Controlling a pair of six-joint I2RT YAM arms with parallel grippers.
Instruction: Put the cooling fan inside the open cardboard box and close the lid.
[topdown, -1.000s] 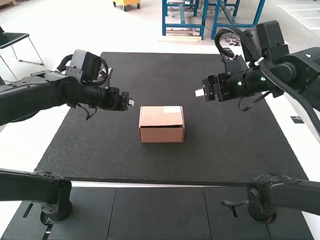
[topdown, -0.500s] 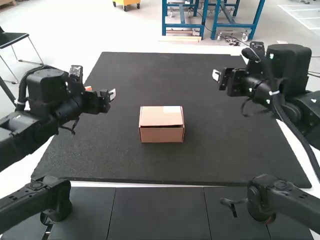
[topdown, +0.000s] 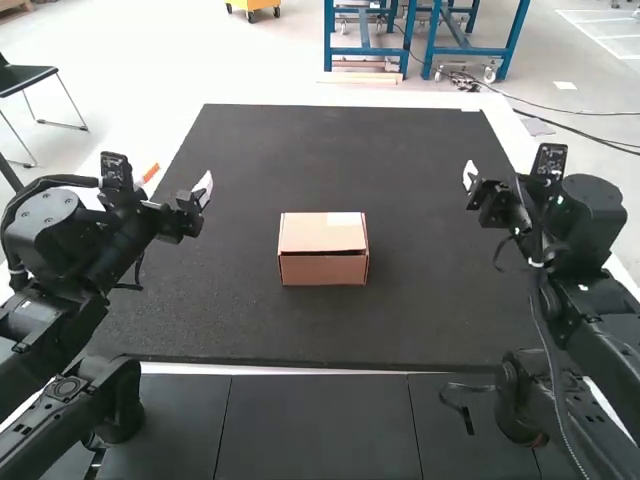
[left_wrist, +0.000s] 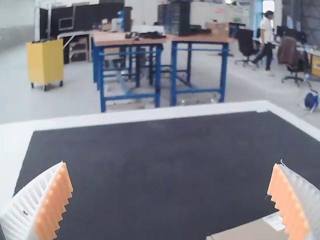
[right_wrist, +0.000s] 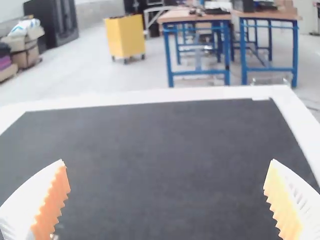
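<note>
Two pairs of jaws, spread wide, have retreated from the shut cardboard box (topdown: 323, 247).

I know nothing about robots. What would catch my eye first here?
A closed cardboard box sits in the middle of the black mat. On either side of it, the left gripper and right gripper hang above the mat, their white, orange-padded fingers spread wide and touching nothing.
</note>
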